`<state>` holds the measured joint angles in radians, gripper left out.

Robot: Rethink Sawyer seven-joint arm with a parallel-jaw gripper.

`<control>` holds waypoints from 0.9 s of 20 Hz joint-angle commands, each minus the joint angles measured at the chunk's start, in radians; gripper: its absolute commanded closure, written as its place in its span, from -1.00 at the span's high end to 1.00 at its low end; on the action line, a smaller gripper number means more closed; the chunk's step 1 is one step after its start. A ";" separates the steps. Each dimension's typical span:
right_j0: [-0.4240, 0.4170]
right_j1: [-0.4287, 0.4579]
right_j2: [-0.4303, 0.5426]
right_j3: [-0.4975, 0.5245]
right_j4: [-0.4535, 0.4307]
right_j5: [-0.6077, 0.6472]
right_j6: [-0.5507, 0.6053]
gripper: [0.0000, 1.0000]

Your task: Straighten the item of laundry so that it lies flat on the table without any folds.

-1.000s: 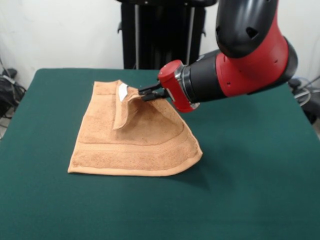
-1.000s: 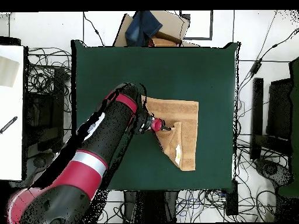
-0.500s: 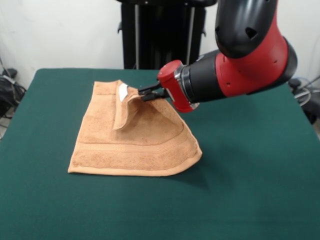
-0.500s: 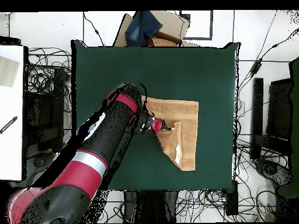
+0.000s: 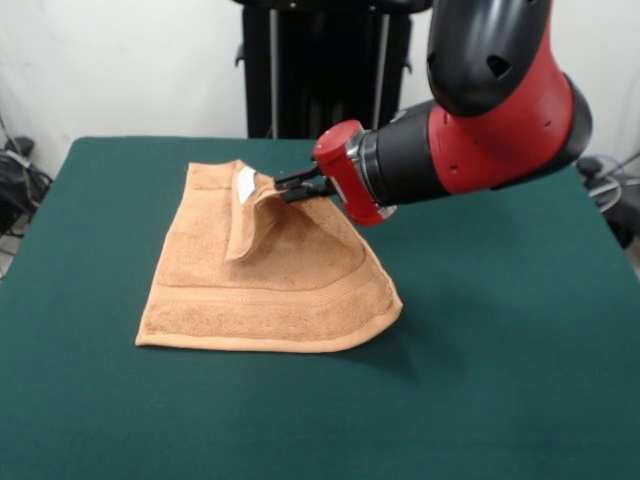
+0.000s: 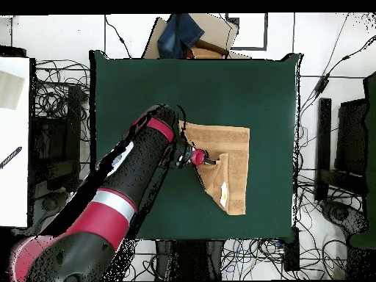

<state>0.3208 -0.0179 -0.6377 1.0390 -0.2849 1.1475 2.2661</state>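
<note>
Green tabletop (image 5: 520, 380): wide bare cloth at 3 and 6 o'clock of the towel, ample room to drag. Tan terry towel (image 5: 260, 300) at centre-left, one corner flapped over and lifted; likely light, limp, grippy. Best hold: a corner hem. Gripper (image 5: 278, 188) jaws pinching that raised fold.

My front view is evenly lit and bright, the light soft and coming from above. The towel (image 5: 265, 275) throws a faint shadow onto the table (image 5: 500, 350) just right of its raised edge. I see small glossy highlights on the arm (image 5: 490, 110). Focus holds across the cloth. My overhead view is flatter and softer, with the white floor around the table nearly washed out.
</note>
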 commanded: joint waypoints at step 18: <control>-0.018 0.015 0.100 0.057 0.060 -0.012 0.184 -1.00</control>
<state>0.3206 -0.0213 -0.6377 1.0390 -0.2849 1.1475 2.2661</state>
